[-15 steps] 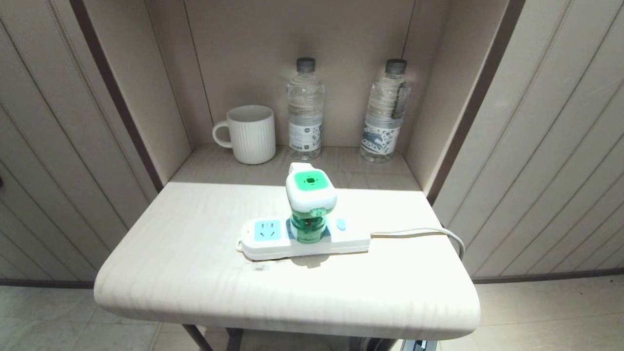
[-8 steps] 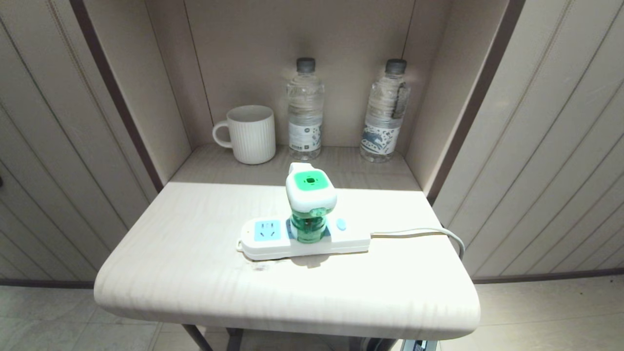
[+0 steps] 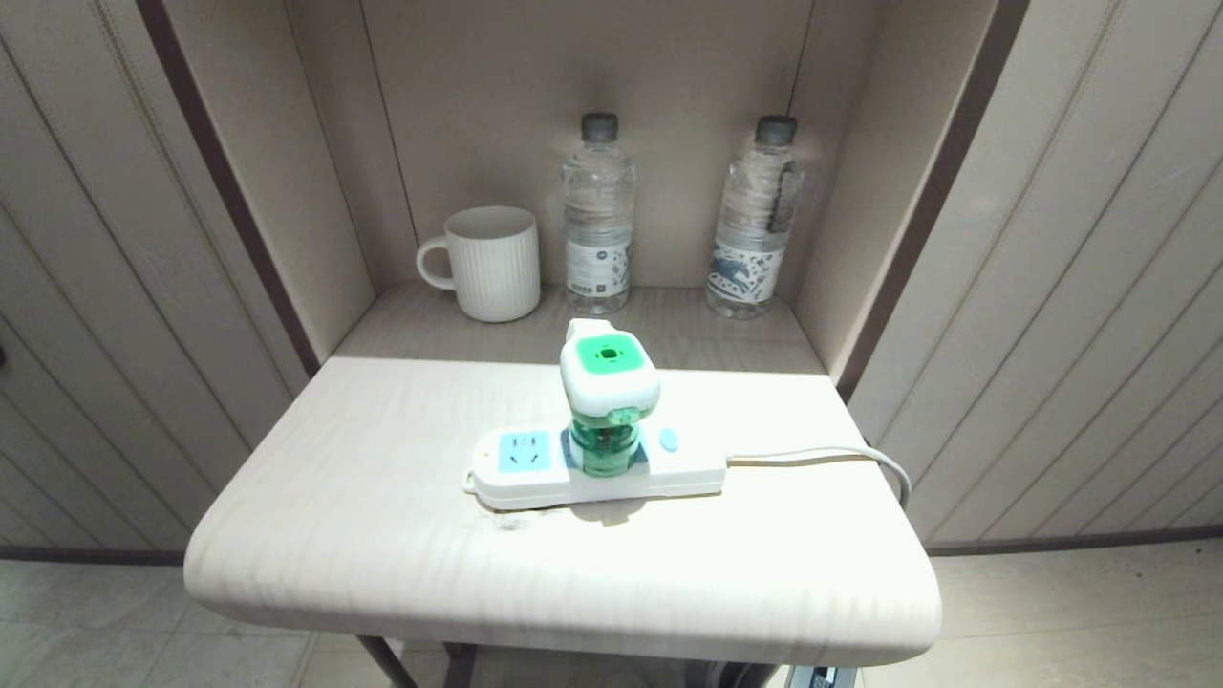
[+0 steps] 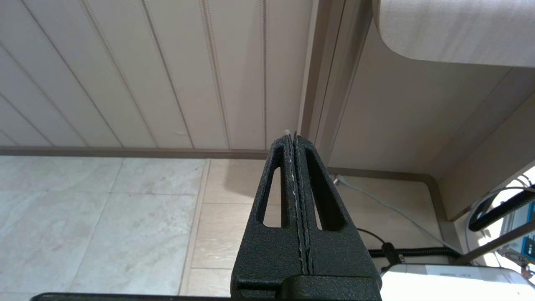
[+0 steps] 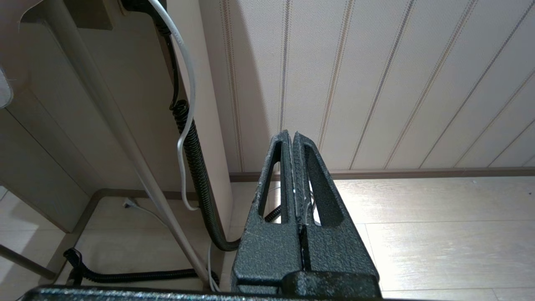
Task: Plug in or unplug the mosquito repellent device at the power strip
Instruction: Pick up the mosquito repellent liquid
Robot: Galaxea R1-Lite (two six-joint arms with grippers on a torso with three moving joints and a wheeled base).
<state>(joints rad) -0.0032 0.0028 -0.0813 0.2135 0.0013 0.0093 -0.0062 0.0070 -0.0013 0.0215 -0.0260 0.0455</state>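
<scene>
We see the mosquito repellent device [image 3: 609, 401] standing upright in the middle socket of the power strip [image 3: 592, 470] on the table [image 3: 382, 535], well above both pincers. The left gripper [image 4: 294, 138] and right gripper [image 5: 291, 138] hang low, pressed together, seemingly empty.

Glossy white plastic power strip [image 3: 597, 470], matt pale wood-grain table [image 3: 382, 535]
</scene>
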